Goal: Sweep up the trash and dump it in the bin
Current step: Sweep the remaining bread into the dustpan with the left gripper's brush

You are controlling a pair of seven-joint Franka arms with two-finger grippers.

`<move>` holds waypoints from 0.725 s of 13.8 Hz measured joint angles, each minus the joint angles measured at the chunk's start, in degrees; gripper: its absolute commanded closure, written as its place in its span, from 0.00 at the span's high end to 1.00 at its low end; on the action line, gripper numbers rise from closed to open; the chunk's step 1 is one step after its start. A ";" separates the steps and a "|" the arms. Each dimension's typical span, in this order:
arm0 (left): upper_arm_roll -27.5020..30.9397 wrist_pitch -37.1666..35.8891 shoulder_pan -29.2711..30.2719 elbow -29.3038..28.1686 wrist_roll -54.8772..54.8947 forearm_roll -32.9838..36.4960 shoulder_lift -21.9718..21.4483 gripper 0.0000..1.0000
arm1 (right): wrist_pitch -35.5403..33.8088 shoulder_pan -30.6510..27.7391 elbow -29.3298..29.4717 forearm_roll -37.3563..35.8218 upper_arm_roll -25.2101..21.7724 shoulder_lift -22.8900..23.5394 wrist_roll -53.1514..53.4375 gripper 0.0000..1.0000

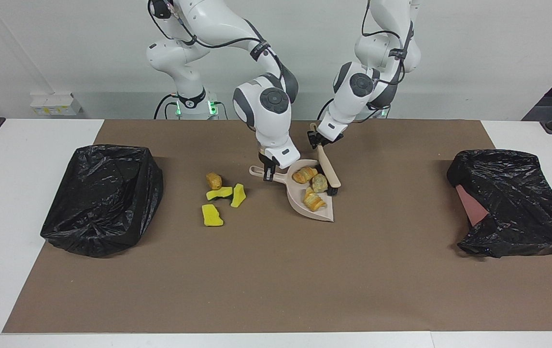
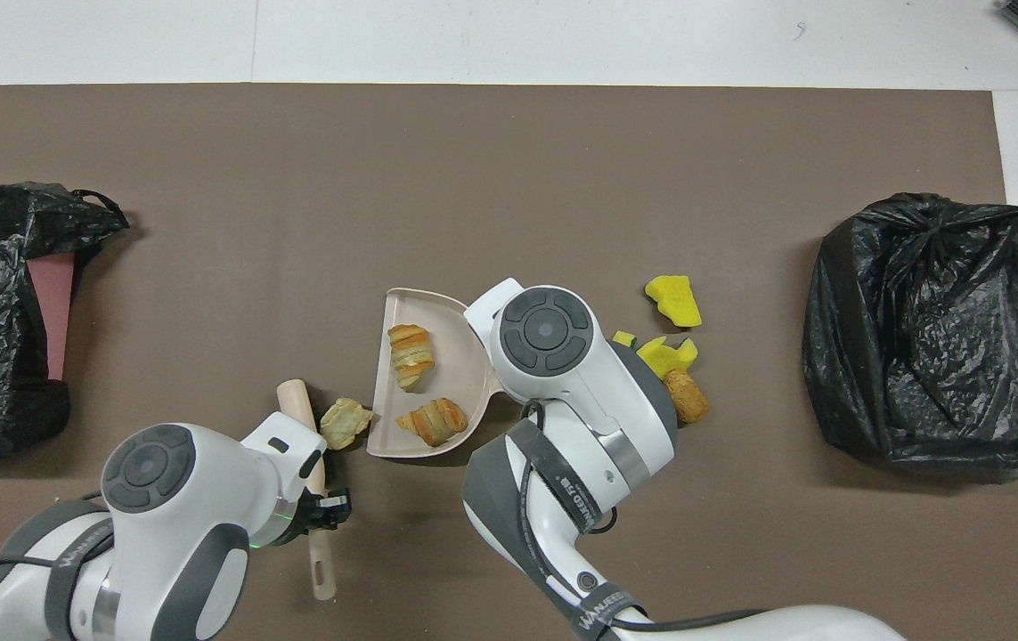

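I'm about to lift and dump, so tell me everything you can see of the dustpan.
The dustpan is beige, plastic-looking, with a rounded back wall, a straight open lip and a short handle with a hanging hole. It lies on the brown mat mid-table. The right hand is shut on its handle. Bread-like scraps lie in it; the brush is at its lip.

White arms [image 1: 261, 104] with grey joint caps, black cables, green base lights.

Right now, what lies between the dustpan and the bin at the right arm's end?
One tan lump and three yellow sponge chunks on the mat, clearest in the facing view.
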 measured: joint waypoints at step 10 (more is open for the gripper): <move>1.64 -8.48 8.13 7.23 0.69 10.48 0.60 0.00 | -3.48 -2.72 0.10 0.03 -0.04 -2.37 -0.09 0.00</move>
